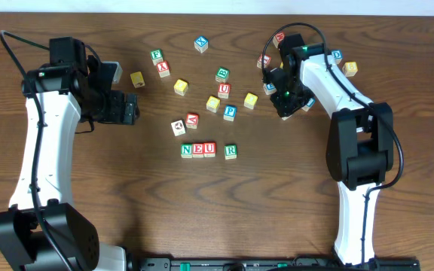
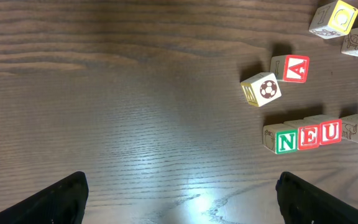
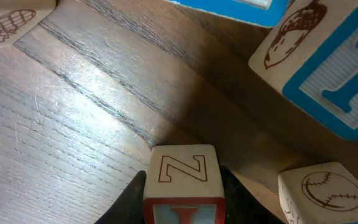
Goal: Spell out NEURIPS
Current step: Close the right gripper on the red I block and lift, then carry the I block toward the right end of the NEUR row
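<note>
Cubes N (image 1: pixel 186 150), E (image 1: pixel 198 150), U (image 1: pixel 209 149) touch in a row on the counter (image 1: pixel 126 188), R (image 1: pixel 230 151) apart at 3 o'clock. Left end effector (image 2: pixel 179 199) spread; right end effector (image 3: pixel 182 196) pinches a Z-marked cube (image 3: pixel 182 169).

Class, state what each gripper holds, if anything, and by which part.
Right gripper clamps a small cube by two opposite side faces; left gripper is open, holding nothing.

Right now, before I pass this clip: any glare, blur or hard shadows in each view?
Overhead: even light, sharp, soft arm shadows on the table. Left wrist: glare patch low centre, NEU row crisp, the left gripper has dark, blurred fingers. Right wrist: very close; Z-faced cube in the right gripper sharp, big blue-lettered cube cropped by the frame edge.
</note>
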